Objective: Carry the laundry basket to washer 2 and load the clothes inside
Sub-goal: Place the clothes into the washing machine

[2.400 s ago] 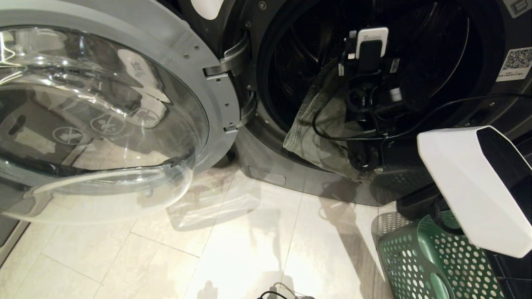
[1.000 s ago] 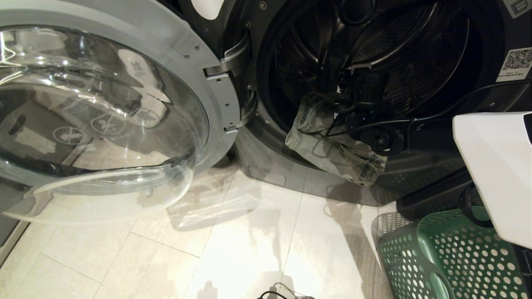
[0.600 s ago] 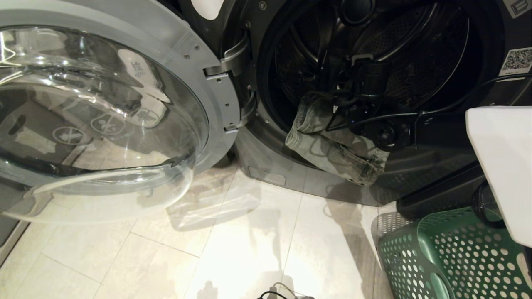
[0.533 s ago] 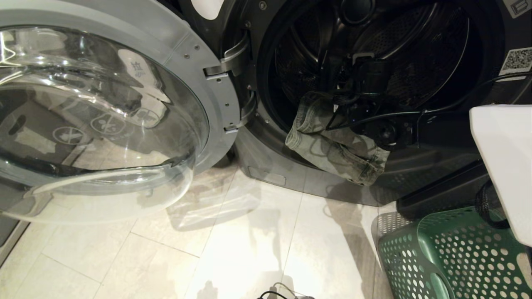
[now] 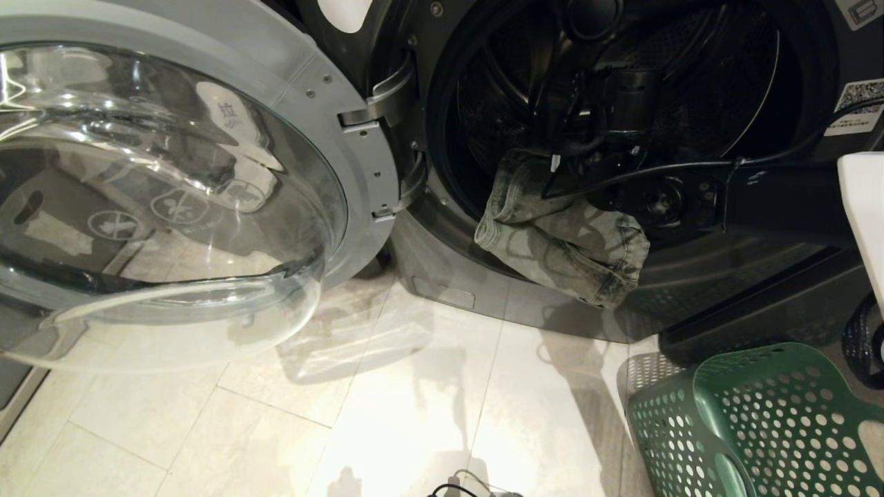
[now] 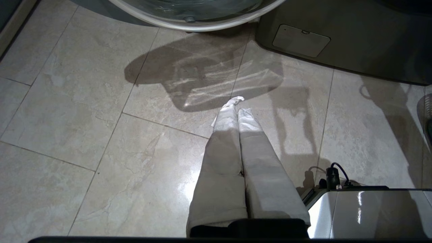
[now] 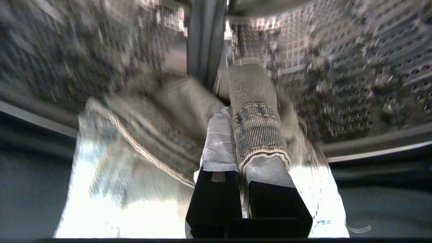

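My right gripper (image 7: 236,125), half lost inside the dark steel washer drum (image 5: 690,103), clamps faded grey-green denim jeans (image 5: 559,245) draped over its rim.

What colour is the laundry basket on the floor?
The laundry basket is green with round holes, seen best in the head view.

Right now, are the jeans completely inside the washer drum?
No, part of the jeans hangs out over the washer's door rim.

jeans (image 5: 563,245) over washer (image 5: 442,207) rim; basket (image 5: 753,421) right
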You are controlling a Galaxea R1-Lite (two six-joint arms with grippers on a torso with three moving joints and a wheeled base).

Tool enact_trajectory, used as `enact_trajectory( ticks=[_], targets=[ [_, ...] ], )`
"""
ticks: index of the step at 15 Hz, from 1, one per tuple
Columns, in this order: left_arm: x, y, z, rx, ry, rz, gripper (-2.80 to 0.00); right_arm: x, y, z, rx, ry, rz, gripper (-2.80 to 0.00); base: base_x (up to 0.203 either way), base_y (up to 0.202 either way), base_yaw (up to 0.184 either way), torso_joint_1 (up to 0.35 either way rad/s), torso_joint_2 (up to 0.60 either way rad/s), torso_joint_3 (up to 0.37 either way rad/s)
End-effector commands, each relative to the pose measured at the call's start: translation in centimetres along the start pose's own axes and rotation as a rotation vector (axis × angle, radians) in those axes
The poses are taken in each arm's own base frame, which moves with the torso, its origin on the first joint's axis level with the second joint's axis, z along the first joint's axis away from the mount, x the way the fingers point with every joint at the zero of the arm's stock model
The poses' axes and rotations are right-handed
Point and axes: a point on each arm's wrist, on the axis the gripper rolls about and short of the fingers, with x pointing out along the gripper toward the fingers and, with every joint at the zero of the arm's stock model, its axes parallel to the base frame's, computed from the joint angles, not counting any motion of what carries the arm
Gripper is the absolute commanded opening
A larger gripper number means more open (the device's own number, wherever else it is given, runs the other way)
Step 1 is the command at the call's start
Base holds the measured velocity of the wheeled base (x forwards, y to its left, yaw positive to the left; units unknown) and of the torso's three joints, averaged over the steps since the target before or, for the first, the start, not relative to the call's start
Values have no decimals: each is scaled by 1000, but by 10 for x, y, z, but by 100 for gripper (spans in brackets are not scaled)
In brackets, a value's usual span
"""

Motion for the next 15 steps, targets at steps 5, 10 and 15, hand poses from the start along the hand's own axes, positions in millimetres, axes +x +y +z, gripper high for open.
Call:
enact_trajectory(
  ticks=[5, 10, 15],
  targets=[
    [0, 0, 0, 0, 2, 0, -280, -7, 7, 3, 20, -34, 10, 0, 0, 0, 0, 0, 0, 0],
    [0, 0, 0, 0, 2, 0, -280, -10, 12, -3, 29, -28, -83, 0, 0, 0, 0, 0, 0, 0],
    [0, 0, 0, 0, 2, 0, -280, -29, 1, 6, 23, 8, -75, 0, 0, 0, 0, 0, 0, 0]
  ],
)
